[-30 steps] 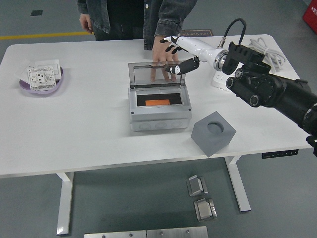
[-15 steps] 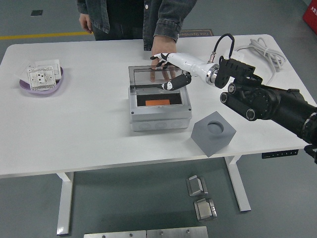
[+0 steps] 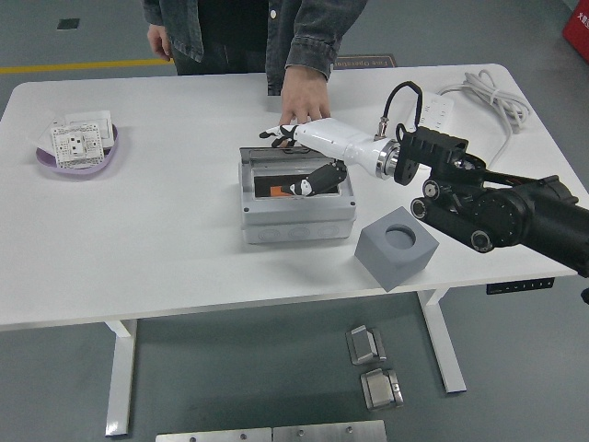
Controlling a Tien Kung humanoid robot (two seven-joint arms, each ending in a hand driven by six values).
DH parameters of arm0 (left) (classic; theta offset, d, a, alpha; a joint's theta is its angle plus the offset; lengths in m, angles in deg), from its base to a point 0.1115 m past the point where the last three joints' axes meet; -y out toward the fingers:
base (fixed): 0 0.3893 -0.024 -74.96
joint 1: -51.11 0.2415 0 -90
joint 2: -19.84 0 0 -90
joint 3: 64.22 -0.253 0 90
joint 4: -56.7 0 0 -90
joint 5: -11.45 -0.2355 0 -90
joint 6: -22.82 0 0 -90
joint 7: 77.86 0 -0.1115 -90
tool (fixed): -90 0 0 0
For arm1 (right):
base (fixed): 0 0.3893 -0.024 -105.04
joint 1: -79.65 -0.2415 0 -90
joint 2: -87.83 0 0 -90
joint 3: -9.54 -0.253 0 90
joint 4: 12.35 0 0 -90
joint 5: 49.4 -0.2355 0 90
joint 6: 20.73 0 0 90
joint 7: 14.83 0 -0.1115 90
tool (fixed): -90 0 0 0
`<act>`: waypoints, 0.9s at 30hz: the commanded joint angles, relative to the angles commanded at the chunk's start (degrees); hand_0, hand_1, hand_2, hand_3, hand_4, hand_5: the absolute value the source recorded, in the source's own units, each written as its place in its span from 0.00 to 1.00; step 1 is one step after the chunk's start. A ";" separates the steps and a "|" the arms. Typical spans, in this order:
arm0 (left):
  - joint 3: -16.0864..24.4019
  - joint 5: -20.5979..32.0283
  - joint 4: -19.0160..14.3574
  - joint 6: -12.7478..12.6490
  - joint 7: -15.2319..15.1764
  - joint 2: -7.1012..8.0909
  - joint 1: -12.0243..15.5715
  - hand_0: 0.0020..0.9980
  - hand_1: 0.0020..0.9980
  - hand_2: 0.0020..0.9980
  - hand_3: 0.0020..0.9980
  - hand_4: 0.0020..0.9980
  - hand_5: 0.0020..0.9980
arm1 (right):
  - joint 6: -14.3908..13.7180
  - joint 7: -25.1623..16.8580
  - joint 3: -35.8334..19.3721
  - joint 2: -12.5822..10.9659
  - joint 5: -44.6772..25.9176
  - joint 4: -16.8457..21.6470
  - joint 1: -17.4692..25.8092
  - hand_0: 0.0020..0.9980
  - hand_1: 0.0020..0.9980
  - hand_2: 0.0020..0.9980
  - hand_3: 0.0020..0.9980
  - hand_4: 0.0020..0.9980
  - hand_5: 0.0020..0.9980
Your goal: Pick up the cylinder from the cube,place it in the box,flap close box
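The right hand [image 3: 308,157] lies across the hinged transparent lid [image 3: 293,158] of the grey box [image 3: 296,204], its fingers [image 3: 317,178] spread flat and clasping nothing, with the lid still standing up steeply behind the opening. An orange object [image 3: 276,191], apparently the cylinder, shows inside the box through the uncovered opening; the grey cube [image 3: 397,247] stands just right of the box with its round socket empty. The lid looks thin, light and stiff, probably smooth plastic, so it is best pressed with flat fingers near its free edge rather than pinched; the box appears heavy enough not to slide under a gentle push. A person's hand [image 3: 303,99] rests on the desk [image 3: 166,230] directly behind the box, close to the robot's fingertips, and is the nearest obstruction. A white cable and power strip [image 3: 460,97] lie at the far right, and a purple dish of white parts [image 3: 79,145] sits well apart at the left. The left arm is out of view.
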 joint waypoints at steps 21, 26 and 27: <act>-4.07 3.90 1.00 -0.19 0.18 -0.82 1.48 0.67 0.68 0.59 0.60 0.61 0.27 | 2.84 3.92 -14.89 -8.17 9.55 9.87 11.89 0.78 0.73 0.82 0.94 0.79 0.40; -2.63 2.06 1.79 -0.22 1.57 -0.99 2.75 0.67 0.68 0.59 0.60 0.61 0.27 | 6.49 7.17 -23.19 -12.97 14.04 15.29 17.42 0.77 0.73 0.82 0.95 0.78 0.40; -0.93 0.35 1.93 -0.21 2.21 -1.04 3.09 0.67 0.68 0.59 0.60 0.61 0.27 | 7.06 7.70 -25.95 -14.39 14.52 16.96 19.28 0.77 0.73 0.82 0.95 0.78 0.40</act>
